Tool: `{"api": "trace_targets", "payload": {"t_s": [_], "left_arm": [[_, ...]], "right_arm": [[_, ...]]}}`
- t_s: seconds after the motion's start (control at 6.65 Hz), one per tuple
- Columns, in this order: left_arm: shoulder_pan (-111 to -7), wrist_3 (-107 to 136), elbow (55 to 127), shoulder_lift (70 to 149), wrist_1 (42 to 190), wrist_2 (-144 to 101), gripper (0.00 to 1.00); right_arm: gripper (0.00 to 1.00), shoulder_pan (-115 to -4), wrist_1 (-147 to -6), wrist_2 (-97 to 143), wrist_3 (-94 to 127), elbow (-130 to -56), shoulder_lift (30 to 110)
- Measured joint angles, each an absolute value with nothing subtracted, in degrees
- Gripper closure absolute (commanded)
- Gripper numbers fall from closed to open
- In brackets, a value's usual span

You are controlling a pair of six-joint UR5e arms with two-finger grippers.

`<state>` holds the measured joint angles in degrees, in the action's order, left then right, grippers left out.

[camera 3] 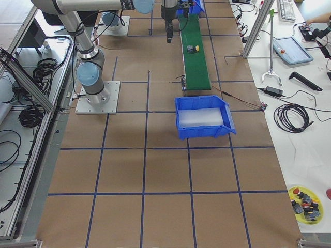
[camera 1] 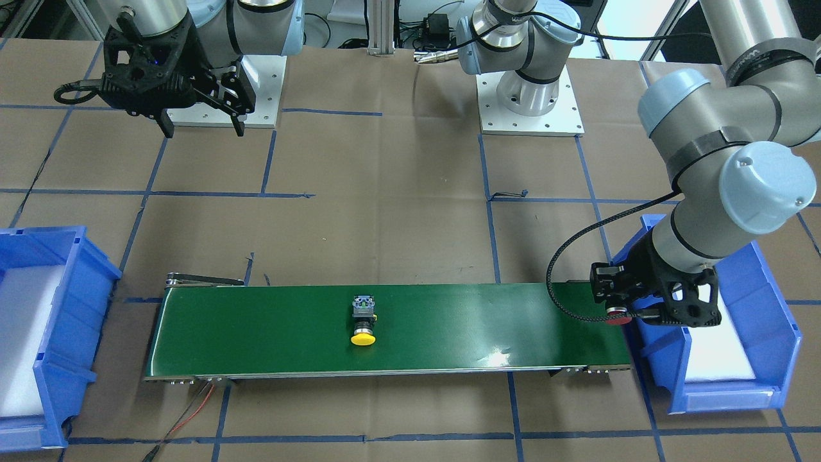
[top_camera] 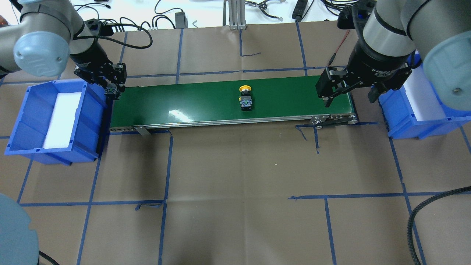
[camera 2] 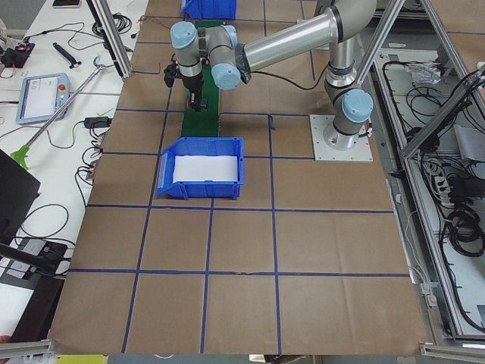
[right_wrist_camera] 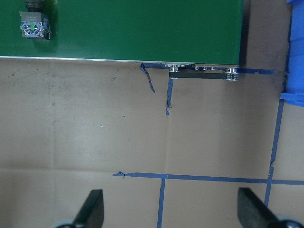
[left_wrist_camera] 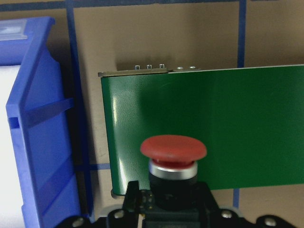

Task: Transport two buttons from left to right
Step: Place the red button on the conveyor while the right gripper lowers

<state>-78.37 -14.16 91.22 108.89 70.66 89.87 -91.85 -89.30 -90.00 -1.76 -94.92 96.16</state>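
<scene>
The yellow-capped button (top_camera: 245,96) lies on its side at the middle of the green conveyor belt (top_camera: 184,103); it also shows in the front view (camera 1: 363,324). My left gripper (top_camera: 112,91) is shut on the red-capped button (left_wrist_camera: 173,152) and holds it over the belt's left end, beside the left blue bin. In the front view the red cap (camera 1: 617,316) pokes out of that gripper (camera 1: 627,313). My right gripper (top_camera: 349,98) is open and empty, clear of the belt; its fingers (right_wrist_camera: 90,211) spread wide over the brown table.
A blue bin (top_camera: 18,121) with a white foam liner stands at the belt's left end. A second blue bin (top_camera: 397,114) stands at the belt's right end. Blue tape lines cross the brown table. Cables lie at the far edge.
</scene>
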Motion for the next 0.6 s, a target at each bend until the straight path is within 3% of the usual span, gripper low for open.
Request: {"api": "trace_targets", "payload": {"t_s": [0.6], "left_arm": [[-78.4, -13.22, 96.55, 112.59, 59.52, 89.45, 1.0]], "right_arm": [[0.0, -91.76, -89.26, -90.0, -1.76, -95.07, 96.15]]}}
